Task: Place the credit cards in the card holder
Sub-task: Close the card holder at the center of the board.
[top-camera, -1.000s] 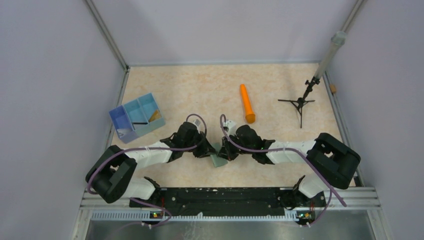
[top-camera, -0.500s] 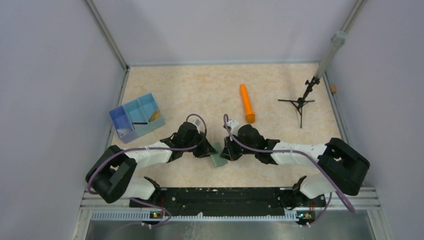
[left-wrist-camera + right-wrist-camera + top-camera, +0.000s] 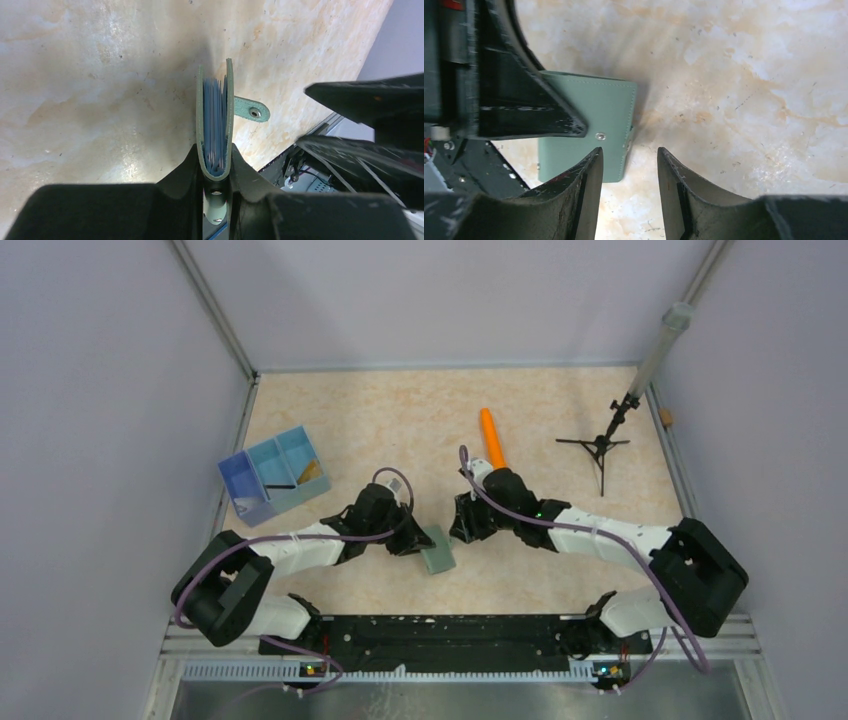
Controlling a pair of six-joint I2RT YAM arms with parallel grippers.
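The grey-green card holder (image 3: pixel 438 549) is at the table's middle, gripped at its fold by my left gripper (image 3: pixel 418 541). In the left wrist view the card holder (image 3: pixel 215 115) stands edge-on between my fingers, nearly closed, with pale blue leaves inside and its stud tab (image 3: pixel 251 110) sticking out to the right. My left gripper (image 3: pixel 215 154) is shut on it. My right gripper (image 3: pixel 460 527) is open and empty, just right of the card holder. In the right wrist view my right gripper (image 3: pixel 629 159) hovers beside the card holder (image 3: pixel 594 107). No credit card shows clearly.
A blue three-compartment tray (image 3: pixel 240 504) stands at the left, with a dark item and a small tan piece (image 3: pixel 312 470) in it. An orange cylinder (image 3: pixel 492 440) lies behind the right gripper. A small black tripod (image 3: pixel 600 446) stands at the back right.
My right gripper has drawn back from the card holder, up and to the right, and its arm has swung right. More of the card holder now shows. The left arm has not moved.
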